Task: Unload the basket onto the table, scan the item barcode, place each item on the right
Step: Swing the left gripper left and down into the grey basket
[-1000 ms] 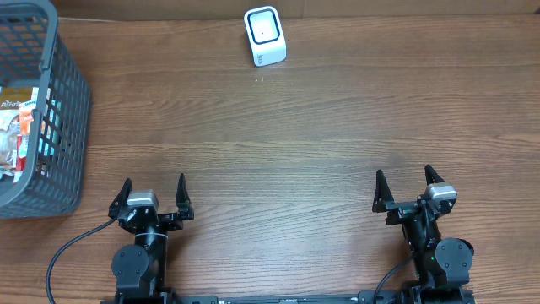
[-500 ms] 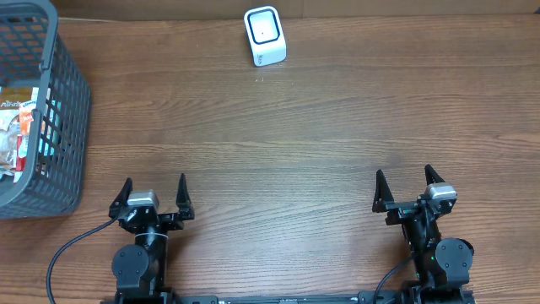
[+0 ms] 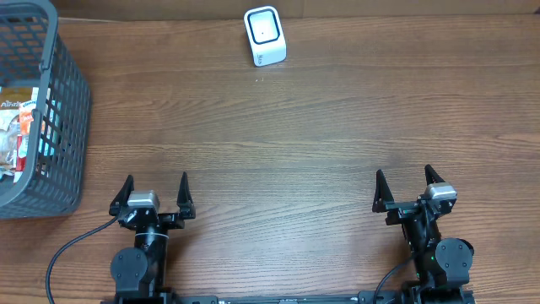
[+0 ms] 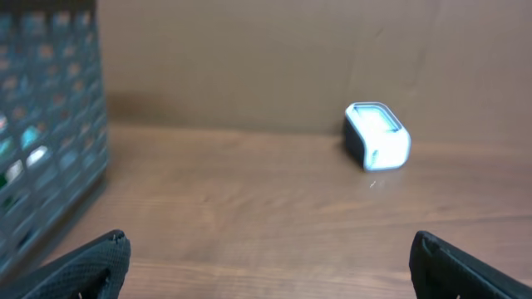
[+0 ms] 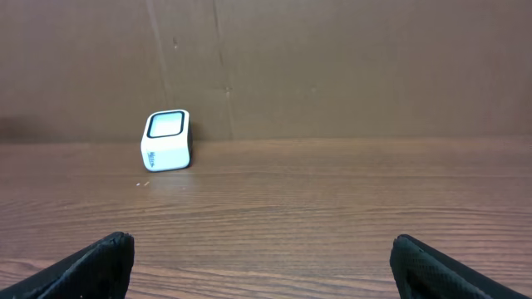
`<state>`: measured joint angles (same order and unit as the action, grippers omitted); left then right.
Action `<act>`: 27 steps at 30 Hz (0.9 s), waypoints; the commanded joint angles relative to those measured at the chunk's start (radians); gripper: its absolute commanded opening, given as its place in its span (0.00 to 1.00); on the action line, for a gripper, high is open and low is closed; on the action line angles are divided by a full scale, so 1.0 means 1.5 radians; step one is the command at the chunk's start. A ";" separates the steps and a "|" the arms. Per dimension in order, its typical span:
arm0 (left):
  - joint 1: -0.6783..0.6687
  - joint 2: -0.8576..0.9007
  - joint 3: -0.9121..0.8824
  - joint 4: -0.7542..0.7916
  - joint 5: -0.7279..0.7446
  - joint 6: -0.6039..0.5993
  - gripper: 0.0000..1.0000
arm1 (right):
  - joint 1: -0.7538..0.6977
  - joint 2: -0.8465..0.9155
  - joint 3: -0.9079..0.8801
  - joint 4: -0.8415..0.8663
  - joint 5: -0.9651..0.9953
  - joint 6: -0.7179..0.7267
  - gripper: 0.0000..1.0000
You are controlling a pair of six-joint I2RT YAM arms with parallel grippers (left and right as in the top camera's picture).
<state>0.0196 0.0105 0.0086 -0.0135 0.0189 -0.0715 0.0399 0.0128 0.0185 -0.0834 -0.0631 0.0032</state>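
The scanner (image 3: 264,35) stands at the far edge of the tabletop (image 3: 295,127), its window facing up. Well to the left of the scanner, a grey basket (image 3: 74,101) holds the packets (image 3: 15,127). The left tool (image 3: 156,181) sits at the near edge, well apart from the scanner and to its left, spread wide and holding nothing. The right tool (image 3: 403,174) sits nearer than the scanner and to its right, equally wide and empty.

On the table (image 3: 295,143), barcode scanner (image 3: 265,35) at the far edge near centre, basket (image 3: 72,110) at far left holding packaged items (image 3: 17,127), left gripper (image 3: 156,181) and right gripper (image 3: 403,173) along the near edge, well apart.
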 commanded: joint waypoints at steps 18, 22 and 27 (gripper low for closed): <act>-0.005 -0.002 0.395 -0.014 0.173 0.064 1.00 | -0.001 -0.007 -0.007 0.002 0.006 -0.003 1.00; -0.005 0.029 0.499 -0.023 0.099 0.088 1.00 | -0.001 -0.007 -0.007 0.002 0.006 -0.002 1.00; -0.005 0.146 0.688 -0.099 0.043 0.109 1.00 | -0.001 -0.007 -0.007 0.002 0.006 -0.002 1.00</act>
<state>0.0193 0.1032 0.8928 -0.0959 0.1799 0.0399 0.0399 0.0128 0.0185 -0.0834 -0.0628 0.0032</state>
